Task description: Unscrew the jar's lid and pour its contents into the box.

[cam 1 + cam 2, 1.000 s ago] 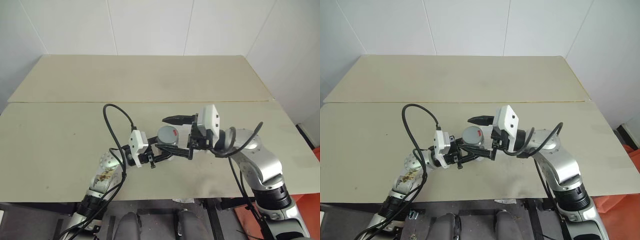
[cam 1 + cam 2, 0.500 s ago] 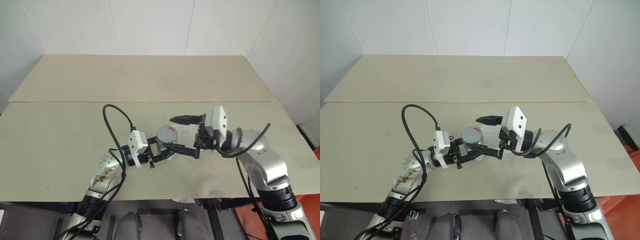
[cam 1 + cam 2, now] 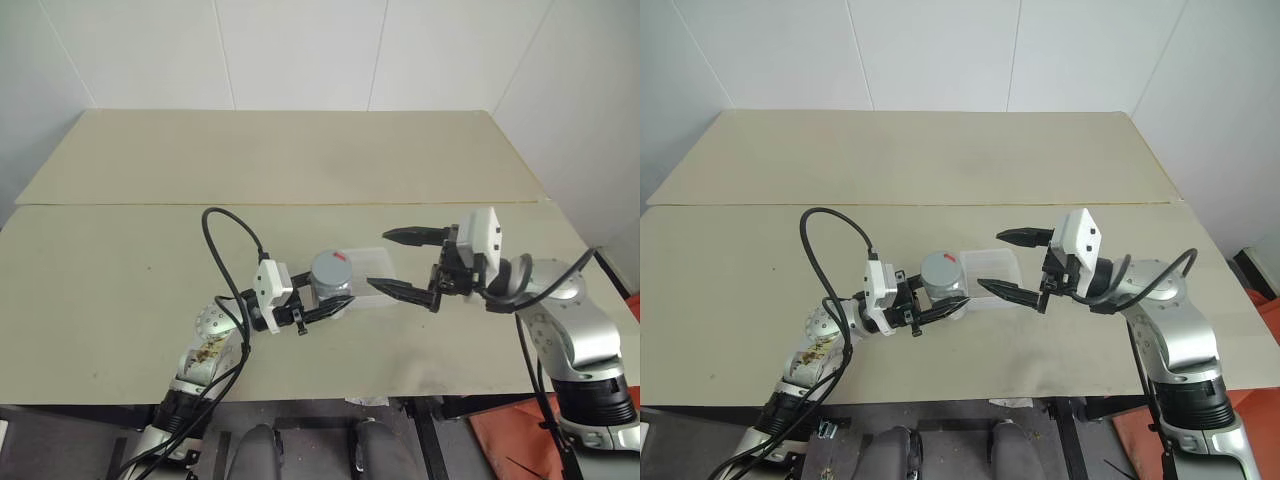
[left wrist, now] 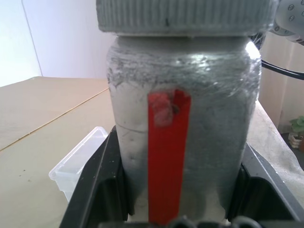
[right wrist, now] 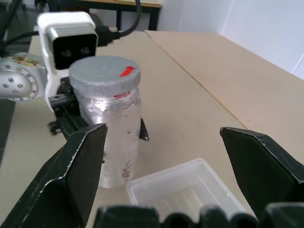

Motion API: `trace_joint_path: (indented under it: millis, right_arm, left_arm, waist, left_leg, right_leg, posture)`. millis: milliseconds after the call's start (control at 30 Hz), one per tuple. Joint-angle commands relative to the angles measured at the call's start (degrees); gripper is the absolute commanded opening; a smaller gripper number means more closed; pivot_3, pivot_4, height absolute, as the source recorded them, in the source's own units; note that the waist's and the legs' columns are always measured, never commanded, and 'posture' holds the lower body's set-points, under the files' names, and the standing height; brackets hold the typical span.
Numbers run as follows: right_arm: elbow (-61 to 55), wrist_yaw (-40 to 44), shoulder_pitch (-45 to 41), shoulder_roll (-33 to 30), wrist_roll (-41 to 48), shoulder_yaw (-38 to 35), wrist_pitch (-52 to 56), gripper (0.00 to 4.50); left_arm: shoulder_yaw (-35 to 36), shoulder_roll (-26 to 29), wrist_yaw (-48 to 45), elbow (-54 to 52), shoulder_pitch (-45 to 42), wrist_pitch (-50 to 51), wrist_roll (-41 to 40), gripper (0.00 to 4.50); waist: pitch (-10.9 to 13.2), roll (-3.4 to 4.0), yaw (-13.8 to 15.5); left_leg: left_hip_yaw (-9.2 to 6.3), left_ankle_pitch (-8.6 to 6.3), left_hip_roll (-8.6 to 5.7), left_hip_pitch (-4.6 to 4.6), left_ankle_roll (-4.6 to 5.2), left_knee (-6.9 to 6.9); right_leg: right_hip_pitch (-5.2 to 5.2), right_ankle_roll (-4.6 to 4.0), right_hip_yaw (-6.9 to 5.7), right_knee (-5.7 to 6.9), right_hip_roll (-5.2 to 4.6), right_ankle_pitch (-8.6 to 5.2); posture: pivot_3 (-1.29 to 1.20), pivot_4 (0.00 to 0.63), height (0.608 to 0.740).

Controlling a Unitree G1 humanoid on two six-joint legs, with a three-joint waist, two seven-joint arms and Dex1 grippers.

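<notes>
We are observing the left gripper (image 3: 335,305) clamping the jar (image 3: 331,282) low on its body, one black finger (image 4: 99,190) on each side, and holding it upright over the table (image 3: 120,270). The lid (image 3: 332,267) is sitting on the jar, its ribbed edge showing in the left wrist view and a small red mark facing up. A red strip is running down the jar's side, facing the left wrist camera. The box (image 3: 375,283) is lying flat on the table just beside the jar, on the robot's right of it; from the head views we cannot tell whether jar and box are touching. In the right wrist view the box is showing a ridged floor and we are seeing nothing inside it. The right gripper (image 3: 392,262) is hanging well apart from the jar, past the far side of the box, pointing toward the robot's left, with its two fingers spread wide and gripping nothing; the lower finger (image 3: 400,291) is reaching over the box's right edge.
</notes>
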Motion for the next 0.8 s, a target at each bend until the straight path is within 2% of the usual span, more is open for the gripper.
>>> trace_joint_path:
  millis: [33, 233, 467, 667, 800]
  right_arm:
    - [-5.13, 0.01, -1.09, 0.30, 3.41, -0.63, 1.07, 4.45]
    - [-5.06, -4.05, -4.65, 6.08, 0.75, 4.85, 1.14, 4.45]
    - [-1.98, -4.89, -7.17, 10.21, -2.53, 8.42, -0.99, 4.45]
    - [1.58, -5.38, -9.02, 11.85, -5.01, 8.63, -2.69, 4.45]
    - [2.93, -4.21, -8.47, 10.60, -5.25, 7.55, -3.57, 4.45]
  left_arm:
    - [0.07, -0.43, -0.27, -0.87, -0.57, -1.46, -0.45, 2.04]
    - [-0.17, -0.82, -0.45, -0.77, -0.89, -1.40, -0.42, 2.04]
    - [-0.40, -1.23, -0.49, -0.77, -1.22, -1.37, -0.31, 2.04]
    - [-0.49, -1.30, -0.41, -1.12, -0.79, -1.40, -0.30, 2.04]
    - [-0.36, -1.16, -0.26, -1.33, -0.57, -1.39, -0.44, 2.04]
  waist:
    - [0.00, 0.00, -0.03]
    - [0.00, 0.00, -0.05]
    - [0.00, 0.00, 0.11]
    - [0.00, 0.00, 0.05]
    - [0.00, 0.00, 0.08]
  left_leg:
    - [-0.02, 0.00, 0.00, 0.01, 0.00, 0.00]
    - [-0.04, 0.01, 0.00, 0.03, 0.02, 0.01]
    - [-0.04, 0.02, -0.01, -0.04, 0.02, 0.01]
    - [-0.04, 0.02, -0.01, -0.01, 0.02, 0.01]
    - [-0.04, 0.02, -0.01, -0.03, 0.02, 0.01]
  right_leg:
    - [0.00, 0.00, 0.00, 0.01, 0.01, 0.00]
    - [0.01, 0.00, 0.00, 0.04, 0.02, 0.01]
    - [0.00, 0.00, -0.02, -0.01, 0.00, 0.01]
    - [0.00, 0.00, -0.02, 0.01, 0.01, 0.02]
    - [0.00, 0.00, -0.02, 0.01, 0.00, 0.02]
  posture:
    - [0.00, 0.150, 0.740]
    - [0.00, 0.150, 0.740]
    - [0.00, 0.150, 0.740]
    - [0.00, 0.150, 0.740]
    - [0.00, 0.150, 0.740]
